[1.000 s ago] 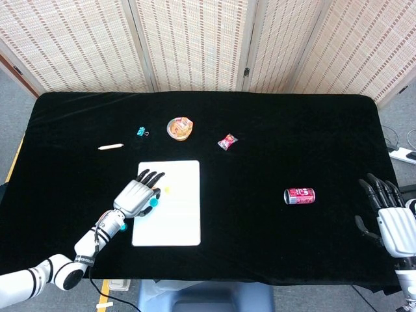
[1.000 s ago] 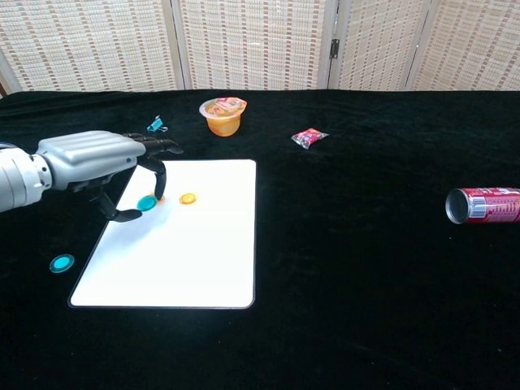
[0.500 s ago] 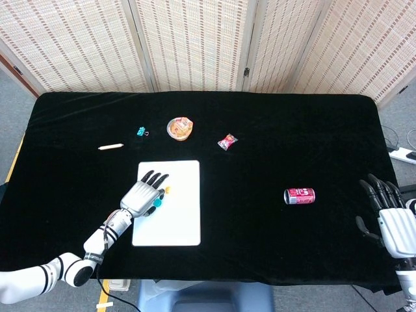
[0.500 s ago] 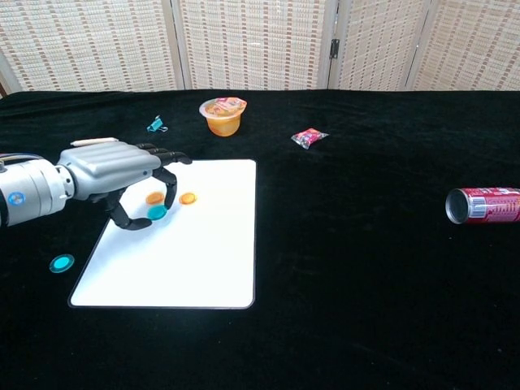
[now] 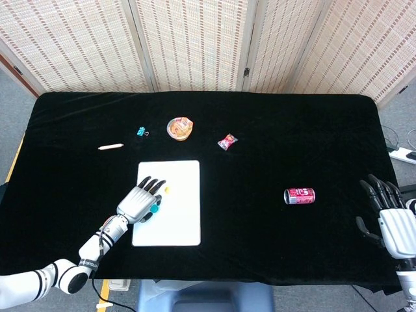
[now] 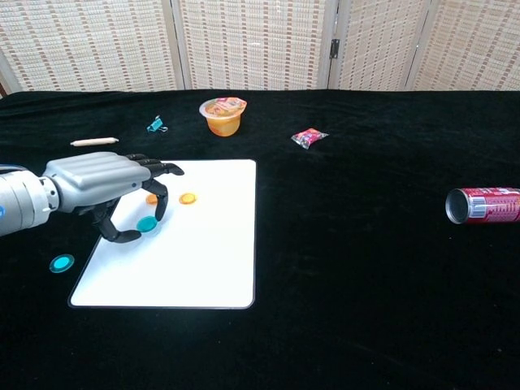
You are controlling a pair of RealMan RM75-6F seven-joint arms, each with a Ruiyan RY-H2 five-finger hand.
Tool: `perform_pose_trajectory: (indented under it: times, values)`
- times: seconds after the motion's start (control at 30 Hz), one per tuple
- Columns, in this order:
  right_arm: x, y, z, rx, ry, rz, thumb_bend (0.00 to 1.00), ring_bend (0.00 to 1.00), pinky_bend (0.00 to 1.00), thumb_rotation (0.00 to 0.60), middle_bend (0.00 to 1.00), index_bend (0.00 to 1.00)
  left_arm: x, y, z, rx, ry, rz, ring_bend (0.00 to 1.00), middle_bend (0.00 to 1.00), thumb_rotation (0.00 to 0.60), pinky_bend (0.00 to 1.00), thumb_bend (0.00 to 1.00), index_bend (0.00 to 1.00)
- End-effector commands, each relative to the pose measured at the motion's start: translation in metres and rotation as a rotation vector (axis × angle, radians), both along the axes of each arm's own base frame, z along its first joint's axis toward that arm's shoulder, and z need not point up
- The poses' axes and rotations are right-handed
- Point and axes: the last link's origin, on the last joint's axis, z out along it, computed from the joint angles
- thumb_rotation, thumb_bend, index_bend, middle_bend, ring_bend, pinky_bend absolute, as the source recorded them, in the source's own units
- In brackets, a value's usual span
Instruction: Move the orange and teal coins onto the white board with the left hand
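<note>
The white board (image 6: 203,244) (image 5: 179,218) lies left of the table's centre. My left hand (image 6: 97,185) (image 5: 138,204) hovers over the board's left part, a teal coin (image 6: 146,223) (image 5: 155,208) pinched between thumb and fingertip just above the surface. Two orange coins lie on the board: one (image 6: 188,198) (image 5: 166,190) clear of the hand, the other (image 6: 151,198) partly behind the fingers. A second teal coin (image 6: 61,263) lies on the black cloth left of the board. My right hand (image 5: 390,221) hovers at the far right edge, fingers apart and holding nothing.
Behind the board stand an orange jelly cup (image 6: 221,116), a blue binder clip (image 6: 154,124) and a pale stick (image 6: 93,141). A red candy wrapper (image 6: 309,137) lies mid-table, and a red can (image 6: 483,205) lies on its side at the right.
My left hand carried the teal coin further onto the board, then drew back toward me and lower with it. The right hand stayed still.
</note>
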Motion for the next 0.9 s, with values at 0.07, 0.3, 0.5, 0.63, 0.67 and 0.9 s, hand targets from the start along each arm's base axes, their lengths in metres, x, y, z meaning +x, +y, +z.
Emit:
perform_pose_trajectory:
  times: [0.07, 0.3, 0.5, 0.63, 0.67, 0.9]
  values:
    - [0.000, 0.000, 0.000, 0.000, 0.000, 0.000, 0.46, 0.00, 0.00, 0.600, 0.01, 0.00, -0.001, 0.000, -0.001, 0.000, 0.000, 0.006, 0.00, 0.05, 0.600, 0.00, 0.40, 0.44]
    - [0.000, 0.001, 0.001, -0.005, 0.000, -0.001, 0.46, 0.00, 0.00, 0.600, 0.01, 0.00, -0.001, -0.006, 0.006, 0.010, -0.027, 0.000, 0.00, 0.04, 0.600, 0.00, 0.40, 0.34]
    - [0.001, 0.001, 0.002, -0.008, 0.001, 0.002, 0.46, 0.00, 0.00, 0.600, 0.01, 0.00, -0.016, -0.018, 0.034, 0.048, -0.056, 0.007, 0.00, 0.04, 0.600, 0.00, 0.40, 0.40]
    - [0.003, 0.000, 0.000, -0.002, -0.001, 0.007, 0.46, 0.00, 0.00, 0.600, 0.01, 0.00, -0.038, -0.028, 0.052, 0.072, -0.047, 0.034, 0.00, 0.04, 0.600, 0.00, 0.40, 0.41]
    - [0.003, 0.000, 0.000, -0.001, -0.002, 0.010, 0.46, 0.00, 0.00, 0.600, 0.01, 0.00, -0.044, -0.032, 0.057, 0.081, -0.044, 0.043, 0.00, 0.04, 0.600, 0.00, 0.40, 0.42]
    - [0.007, -0.003, -0.004, 0.013, -0.006, 0.028, 0.46, 0.00, 0.00, 0.600, 0.01, 0.00, -0.078, -0.056, 0.069, 0.103, -0.054, 0.105, 0.00, 0.04, 0.600, 0.00, 0.40, 0.41]
